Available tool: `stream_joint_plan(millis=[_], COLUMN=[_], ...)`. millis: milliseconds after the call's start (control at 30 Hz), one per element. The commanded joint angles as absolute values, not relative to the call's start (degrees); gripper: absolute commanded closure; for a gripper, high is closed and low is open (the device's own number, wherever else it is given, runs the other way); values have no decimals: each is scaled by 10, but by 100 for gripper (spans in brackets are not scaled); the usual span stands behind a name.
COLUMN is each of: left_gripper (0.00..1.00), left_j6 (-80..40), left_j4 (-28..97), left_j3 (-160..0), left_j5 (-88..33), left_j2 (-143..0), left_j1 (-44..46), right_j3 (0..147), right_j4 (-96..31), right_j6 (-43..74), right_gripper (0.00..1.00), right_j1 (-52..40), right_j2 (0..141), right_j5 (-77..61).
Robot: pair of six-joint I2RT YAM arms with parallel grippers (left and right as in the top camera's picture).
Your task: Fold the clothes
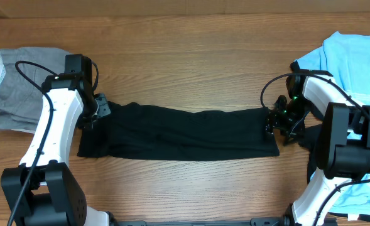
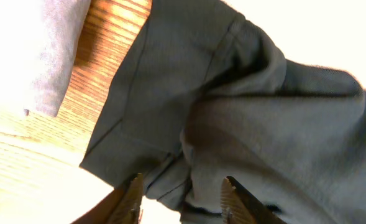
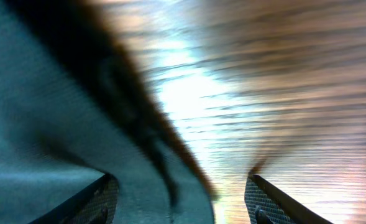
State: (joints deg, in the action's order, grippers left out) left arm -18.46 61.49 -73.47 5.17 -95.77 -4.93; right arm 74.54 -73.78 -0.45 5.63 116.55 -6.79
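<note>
The black tee (image 1: 185, 133) lies as a long folded strip across the middle of the wooden table. My left gripper (image 1: 98, 111) is at the strip's left end. In the left wrist view its jaws (image 2: 181, 194) are open, with a bunched fold of the black tee (image 2: 257, 130) between them. My right gripper (image 1: 279, 122) is at the strip's right end. In the right wrist view its jaws (image 3: 183, 200) are open, with the edge of the black tee (image 3: 52, 124) lying between them, blurred. The light blue tee (image 1: 355, 63) lies at the right edge, partly under the right arm.
A folded grey garment (image 1: 21, 88) lies at the far left of the table and also shows in the left wrist view (image 2: 52, 50). Bare wood (image 1: 191, 69) runs behind the strip and in front of it.
</note>
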Motion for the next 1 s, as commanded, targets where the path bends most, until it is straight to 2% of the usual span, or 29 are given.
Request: stream_joint_plan(millis=[0, 167, 200, 233, 267, 300, 367, 467, 567, 700, 767, 867, 967], left_gripper=[54, 52, 55, 64, 84, 91, 94, 94, 94, 92, 87, 85, 82], left_j6=[-179, -171, -171, -164, -147, -138, -123, -122, -118, -82, -77, -80, -106], left_j4=[631, 664, 678, 684, 683, 682, 675, 618, 550, 477, 440, 388, 358], left_j3=[-735, -788, -808, -819, -820, -816, -801, -726, -648, -581, -539, -487, -461], left_j5=[46, 43, 24, -8, -64, -90, -108, -113, -186, -208, -159, -68, -45], left_j2=[-953, -949, -949, -949, -949, -951, -953, -953, -953, -953, -953, -953, -953], left_j1=[-53, -53, -53, -53, -52, -51, -47, -36, -27, -7, -3, -18, -37], right_j3=[743, 743, 743, 743, 743, 743, 743, 743, 743, 743, 743, 743, 743], right_j4=[-726, -708, -705, -701, -700, -701, -698, -682, -672, -660, -644, -625, -619], right_j6=[32, 76, 85, 87, 89, 90, 90, 90, 90, 91, 103, 136, 136], right_gripper=[27, 27, 27, 27, 27, 27, 27, 27, 27, 27, 27, 27, 27], right_j1=[59, 59, 59, 59, 59, 59, 59, 59, 59, 59, 59, 67, 79], right_j2=[1151, 1151, 1151, 1151, 1151, 1151, 1151, 1151, 1151, 1151, 1151, 1151, 1151], right_j5=[-13, 23, 32, 31, 31, 31, 32, 29, 29, 27, 32, 45, 45])
